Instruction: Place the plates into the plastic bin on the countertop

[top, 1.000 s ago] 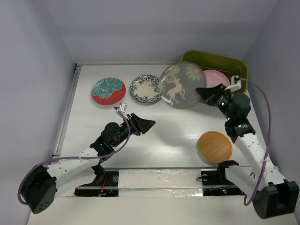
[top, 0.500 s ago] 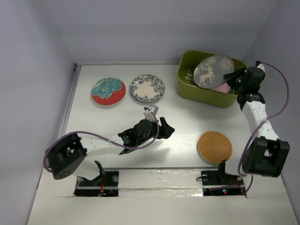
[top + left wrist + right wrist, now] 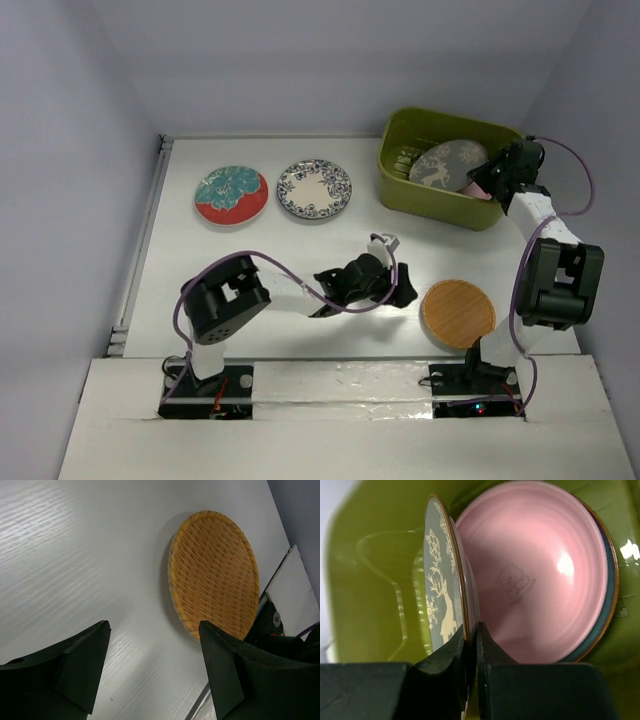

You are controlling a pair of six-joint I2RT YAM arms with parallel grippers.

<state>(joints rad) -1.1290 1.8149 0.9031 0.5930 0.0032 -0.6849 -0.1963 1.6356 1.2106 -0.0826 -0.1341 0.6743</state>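
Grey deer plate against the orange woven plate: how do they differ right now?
The grey deer plate sits tilted inside the bin, over the pink plate; the orange woven plate lies flat on the countertop. The right hand is shut on the deer plate's rim; the orange plate is untouched, with the open left hand near it. The deer plate is smooth with a pale pattern; the orange one is woven. Both are round.

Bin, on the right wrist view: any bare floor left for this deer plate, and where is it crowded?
Floor of the bin looks bare only left of the deer plate in this view, up to that wall. Right of it is crowded: the pink plate lies on a teal plate, and the right gripper pinches the deer plate's rim beside them.
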